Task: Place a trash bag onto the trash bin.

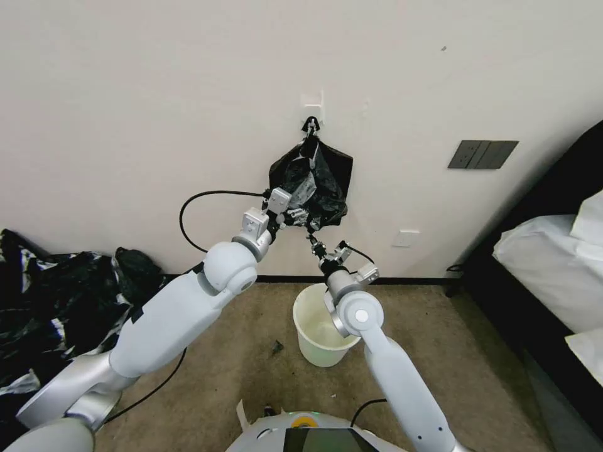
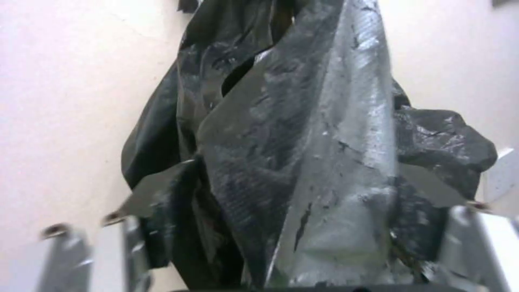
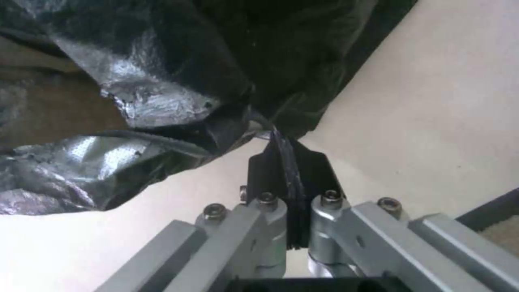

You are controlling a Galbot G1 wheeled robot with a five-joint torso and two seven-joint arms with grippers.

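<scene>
Nearest you, the trash bin point(image 1: 319, 333) stands on the carpet point(image 1: 251, 351) below the right arm's elbow, mouth up and unlined.

Above it, the right gripper point(image 1: 313, 242) has its fingers point(image 3: 267, 178) closed on a thin fold at the bottom edge of the trash bag point(image 1: 312, 179). Keep that pinch firm; the film is slick and the hold is narrow, so a sharp tug is likely to slip it.

The left gripper point(image 1: 295, 216) sits at the bag's lower left. Its fingers point(image 2: 154, 194) are spread, straddling the bag's lower folds without clamping them. Close them on a single layer only, well apart from the right pinch, so the mouth can be spread later.

Farthest off, the bag hangs from the wall hook point(image 1: 311, 124). Lift upward to clear the hook before drawing the bag toward the bin.
</scene>
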